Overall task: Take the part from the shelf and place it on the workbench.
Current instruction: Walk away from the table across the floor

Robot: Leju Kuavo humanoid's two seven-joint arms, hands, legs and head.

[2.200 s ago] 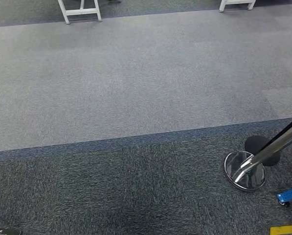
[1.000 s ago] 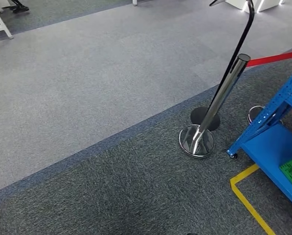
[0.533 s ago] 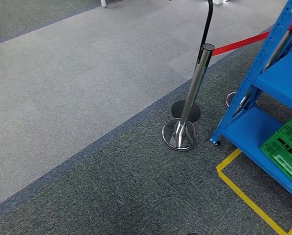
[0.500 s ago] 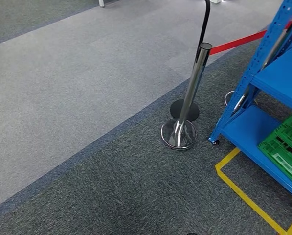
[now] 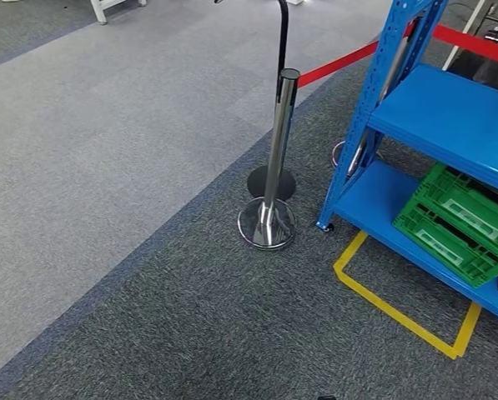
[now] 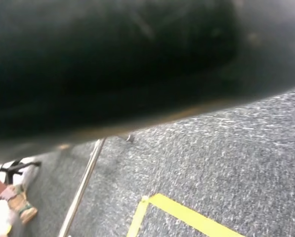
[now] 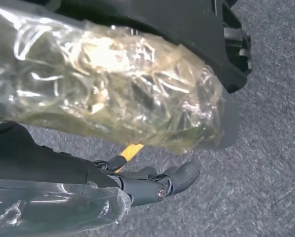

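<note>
A blue metal shelf stands at the right of the head view. Green plastic crates lie on its bottom board; I cannot make out a part in them. My right hand hangs over the grey carpet in the right wrist view. Its dark fingers are stretched out and hold nothing, and clear plastic film wraps its cover.
A chrome stanchion with a round base stands just left of the shelf's corner post, and a red belt runs from it behind the shelf. Yellow floor tape marks a box before the shelf. Open carpet lies to the left.
The whole view has swung to the right as I turn. The stanchion and the blue shelf came in from the right and now stand nearer the middle.
</note>
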